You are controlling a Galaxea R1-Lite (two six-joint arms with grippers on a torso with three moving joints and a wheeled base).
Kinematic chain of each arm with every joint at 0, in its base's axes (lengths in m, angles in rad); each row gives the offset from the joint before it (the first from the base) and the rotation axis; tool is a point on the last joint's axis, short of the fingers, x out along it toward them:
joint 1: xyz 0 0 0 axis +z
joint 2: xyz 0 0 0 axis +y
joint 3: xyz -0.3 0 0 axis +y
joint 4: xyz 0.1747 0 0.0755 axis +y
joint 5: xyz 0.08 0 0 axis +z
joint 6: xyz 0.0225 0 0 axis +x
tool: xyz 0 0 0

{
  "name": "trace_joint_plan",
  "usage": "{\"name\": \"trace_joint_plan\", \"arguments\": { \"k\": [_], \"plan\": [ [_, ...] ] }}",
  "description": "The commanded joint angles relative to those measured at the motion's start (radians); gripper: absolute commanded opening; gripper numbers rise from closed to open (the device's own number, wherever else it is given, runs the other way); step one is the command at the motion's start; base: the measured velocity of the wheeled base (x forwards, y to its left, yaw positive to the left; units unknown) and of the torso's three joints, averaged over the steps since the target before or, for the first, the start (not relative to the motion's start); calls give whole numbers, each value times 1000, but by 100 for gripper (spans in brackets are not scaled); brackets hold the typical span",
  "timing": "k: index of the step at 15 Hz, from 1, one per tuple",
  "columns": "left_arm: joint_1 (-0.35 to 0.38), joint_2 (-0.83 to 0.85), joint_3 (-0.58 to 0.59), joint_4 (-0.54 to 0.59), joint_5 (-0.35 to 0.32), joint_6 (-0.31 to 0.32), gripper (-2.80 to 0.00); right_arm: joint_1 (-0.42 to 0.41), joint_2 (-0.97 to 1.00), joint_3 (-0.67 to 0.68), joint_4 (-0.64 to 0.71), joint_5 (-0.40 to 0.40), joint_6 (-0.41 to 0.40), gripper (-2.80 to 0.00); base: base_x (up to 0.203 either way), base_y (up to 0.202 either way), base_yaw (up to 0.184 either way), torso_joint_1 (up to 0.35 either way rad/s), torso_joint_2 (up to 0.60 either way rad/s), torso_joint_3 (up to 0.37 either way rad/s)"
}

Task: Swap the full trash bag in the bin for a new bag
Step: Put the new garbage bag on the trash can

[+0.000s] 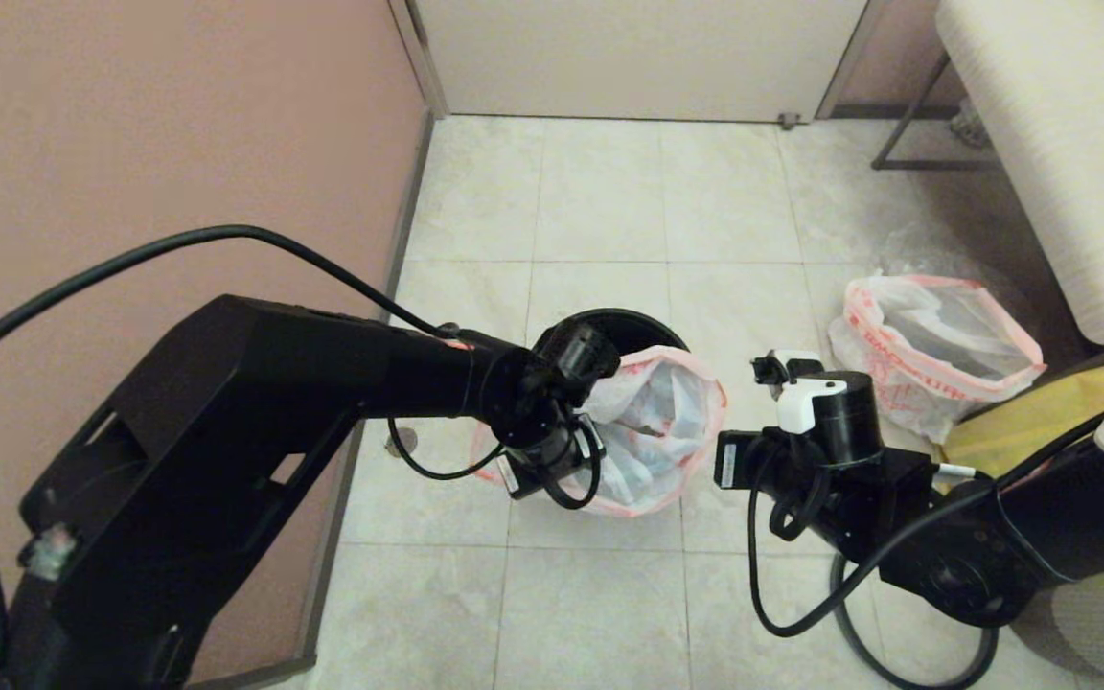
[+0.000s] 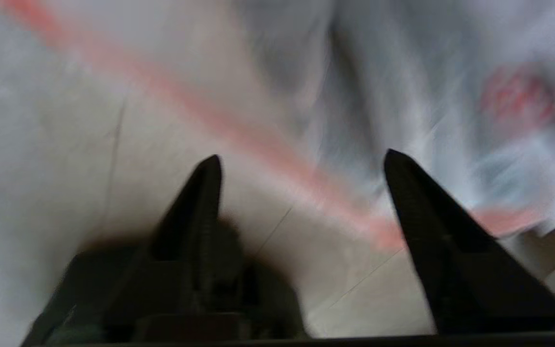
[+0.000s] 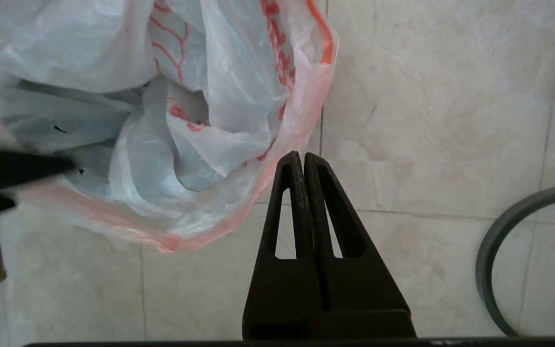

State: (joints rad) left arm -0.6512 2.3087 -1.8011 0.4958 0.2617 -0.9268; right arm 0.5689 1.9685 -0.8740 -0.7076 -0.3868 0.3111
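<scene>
left gripper (image 2: 301,159) sits jaws open at the bag (image 1: 657,431) rim over the bin (image 1: 643,326), nearer than the right gripper (image 3: 303,156), jaws shut empty beside it.

Matte black arms (image 1: 226,402), looping black cables (image 1: 111,259), one white wrist cap (image 1: 806,398).

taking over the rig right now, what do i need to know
Left hand: open, at the new bag's red-banded mouth.
Right hand: shut, empty, over the floor by that bag's edge.
Done: full bag is out, on the floor to the right.
New bag is bunched over the bin's near rim.
Left: spread it round the rim, then fit the hoop, now on the floor.
</scene>
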Motion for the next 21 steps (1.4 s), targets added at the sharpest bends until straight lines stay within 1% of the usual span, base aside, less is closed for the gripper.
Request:
{"name": "trace_joint_plan", "arguments": {
  "k": [1, 3, 5, 6, 8, 10, 11, 12, 14, 16, 18, 19, 21],
  "plan": [
    [20, 50, -57, -4, 6, -5, 0, 2, -3, 0, -3, -1, 2, -280, 0, 0, 0, 0, 0, 0],
    [25, 109, -105, -4, 13, 1, 0, 0, -8, 0, -3, -1, 0, -280, 0, 0, 0, 0, 0, 0],
    [34, 171, -143, -10, 46, 14, 0, 1, -15, 1, -1, 2, 2, -280, 0, 0, 0, 0, 0, 0],
    [42, 191, -145, -29, 53, 29, -280, 2, -18, 1, -1, 14, 3, -280, 0, 0, 0, 0, 0, 0],
    [60, 193, -145, -73, 54, 34, -280, 4, -32, 6, 6, 69, 18, -280, 0, 0, 0, 0, 0, 0],
    [62, 192, -145, -79, 53, 36, -280, 13, -53, 8, 62, 178, 56, -280, 0, 0, 0, 0, 0, 0],
    [65, 189, -145, -79, 54, 36, -280, 14, -54, 5, 85, 252, 66, -280, 0, 0, 0, 0, 0, 0],
    [70, 183, -145, -79, 55, 36, -280, 14, -42, 0, 95, 301, 68, -280, 0, 0, 0, 0, 0, 0],
    [92, 152, -145, -79, 55, 33, -280, 22, 6, -31, 101, 317, 55, -280, 0, 0, 0, 0, 0, 0],
    [107, 143, -145, -77, 57, 29, -280, 37, 35, -51, 100, 325, 22, -280, 0, 0, 0, 0, 0, 0],
    [119, 144, -144, -79, 71, 29, -280, 62, 46, -74, 104, 347, 20, -280, 0, 0, 0, 0, 0, 0],
    [125, 143, -144, -79, 76, 28, -280, 71, 47, -90, 127, 381, 19, -280, 0, 0, 0, 0, 0, 0],
    [134, 144, -144, -82, 76, 28, -280, 83, 58, -168, 231, 402, 16, -280, 0, 0, 0, 0, 0, 0]
  ]
}}
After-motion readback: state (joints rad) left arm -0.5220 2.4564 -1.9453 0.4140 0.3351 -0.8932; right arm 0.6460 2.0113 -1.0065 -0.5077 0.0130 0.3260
